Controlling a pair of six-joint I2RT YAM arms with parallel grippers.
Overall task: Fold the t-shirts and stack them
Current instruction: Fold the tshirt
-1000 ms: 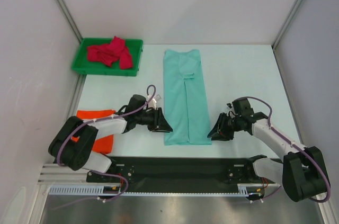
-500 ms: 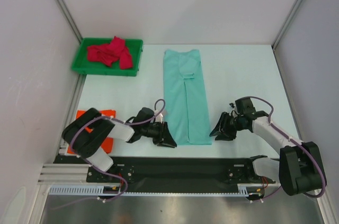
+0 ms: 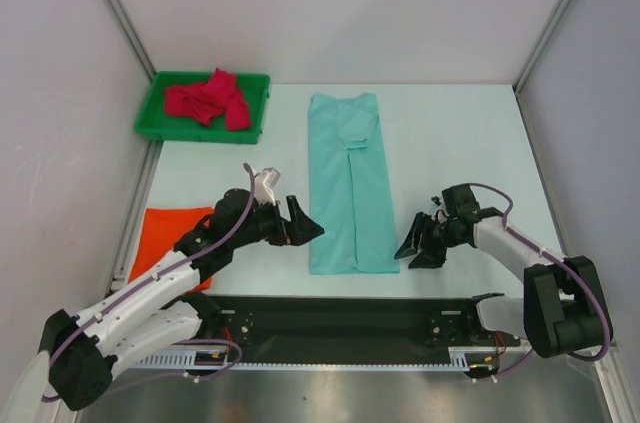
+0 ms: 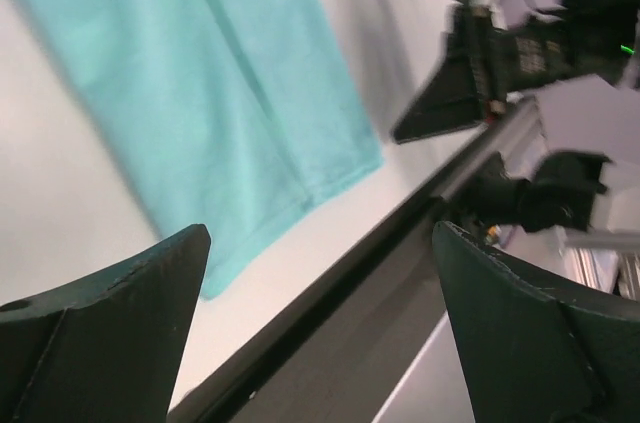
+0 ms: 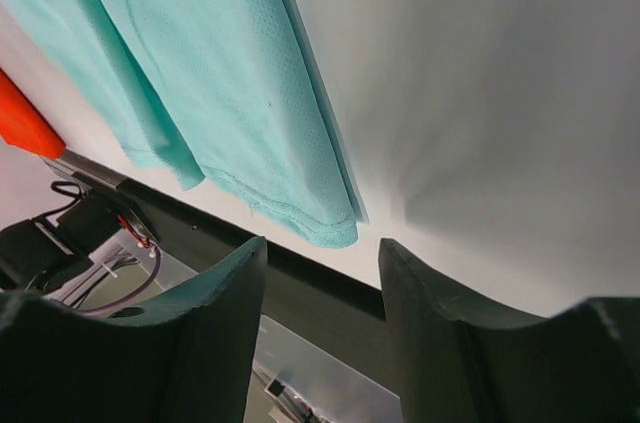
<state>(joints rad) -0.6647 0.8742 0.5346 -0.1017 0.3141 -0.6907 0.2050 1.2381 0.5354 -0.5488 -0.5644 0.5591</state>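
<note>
Mint t-shirt (image 3: 348, 183) lies folded lengthwise — left pincer (image 3: 310, 230) spread wide, right pincer (image 3: 410, 255) spread, both empty.

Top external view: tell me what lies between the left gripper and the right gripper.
The near end of the mint green t-shirt lies between the left gripper and the right gripper; the top external view shows it.

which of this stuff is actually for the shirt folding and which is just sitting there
For the job:
- mint green t-shirt, laid out as a long narrow strip between the arms
- orange t-shirt, flat under the left arm
- red t-shirt, crumpled in the tray

Just lying about:
- green plastic tray, which only holds the red one
</note>
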